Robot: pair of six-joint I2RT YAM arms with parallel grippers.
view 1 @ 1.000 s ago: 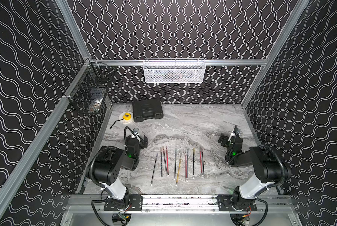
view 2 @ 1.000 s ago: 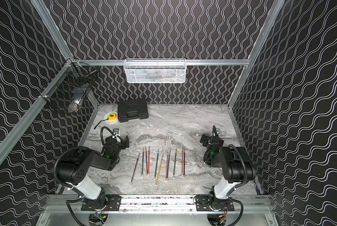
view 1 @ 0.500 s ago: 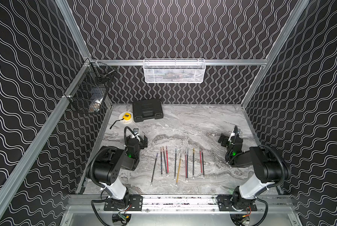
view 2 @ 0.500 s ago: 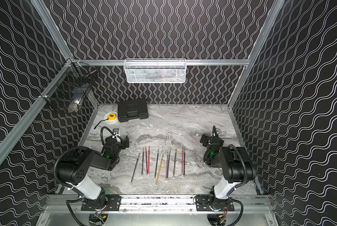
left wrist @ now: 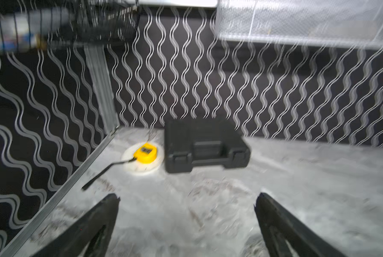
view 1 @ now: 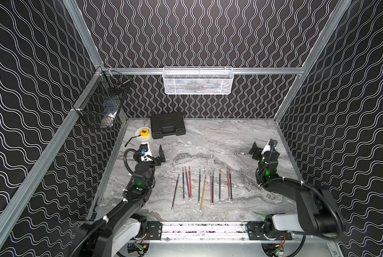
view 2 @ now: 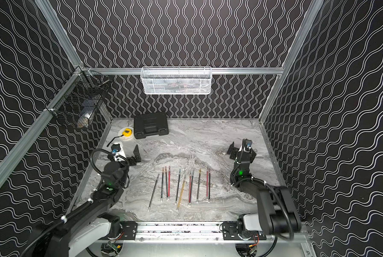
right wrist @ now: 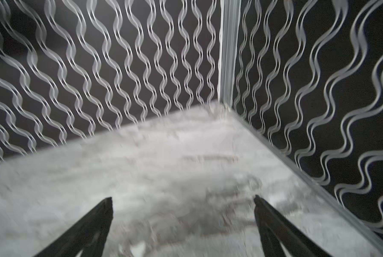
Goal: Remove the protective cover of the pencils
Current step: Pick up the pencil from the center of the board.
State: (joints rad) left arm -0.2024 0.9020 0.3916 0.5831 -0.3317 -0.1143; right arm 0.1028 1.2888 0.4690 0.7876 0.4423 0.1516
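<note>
Several pencils (view 1: 199,187) (view 2: 169,182) lie side by side on the marble table (view 1: 208,142), near its front middle. They have black, red or yellow bodies and small silver ends toward the front. Their far tips look paler; the protective cover is too small to make out. My left gripper (view 1: 152,149) (view 2: 127,149) (left wrist: 187,197) hovers open and empty, left of the row and behind it. My right gripper (view 1: 262,148) (view 2: 240,148) (right wrist: 182,199) is open and empty too, right of the row and facing the back right corner. Neither wrist view shows the pencils.
A black plastic case (view 1: 167,125) (left wrist: 205,146) and a yellow tape measure (view 1: 143,132) (left wrist: 145,152) on a white disc sit at the back left. A white mesh basket (view 1: 197,81) hangs on the back wall and a black wire basket (view 1: 103,106) on the left wall.
</note>
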